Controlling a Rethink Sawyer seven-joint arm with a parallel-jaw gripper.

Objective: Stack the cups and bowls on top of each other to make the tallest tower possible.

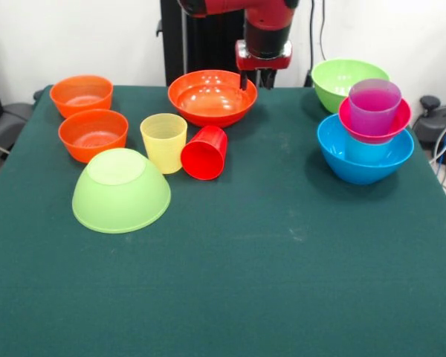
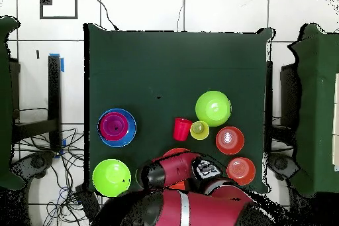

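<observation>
My gripper (image 1: 256,80) is open and empty. It hangs over the far right rim of the wide orange bowl (image 1: 212,97), with one finger (image 1: 243,80) dipping just inside. A yellow cup (image 1: 163,141) stands upright. A red cup (image 1: 205,152) lies on its side beside it. Two small orange bowls (image 1: 82,94) (image 1: 94,134) sit at the left. One lime green bowl (image 1: 121,190) lies upside down and another (image 1: 348,82) stands upright at the far right. The blue bowl (image 1: 364,160) holds a light blue cup (image 1: 368,151). On that rests the magenta bowl (image 1: 374,123), with the purple cup (image 1: 374,105) in it.
In the overhead view my arm (image 2: 175,170) covers most of the wide orange bowl (image 2: 173,152) and hides the gripper. The blue-bowl stack (image 2: 127,130) and the upright lime bowl (image 2: 111,177) are at the left there. The green table (image 1: 282,282) spreads wide toward the front.
</observation>
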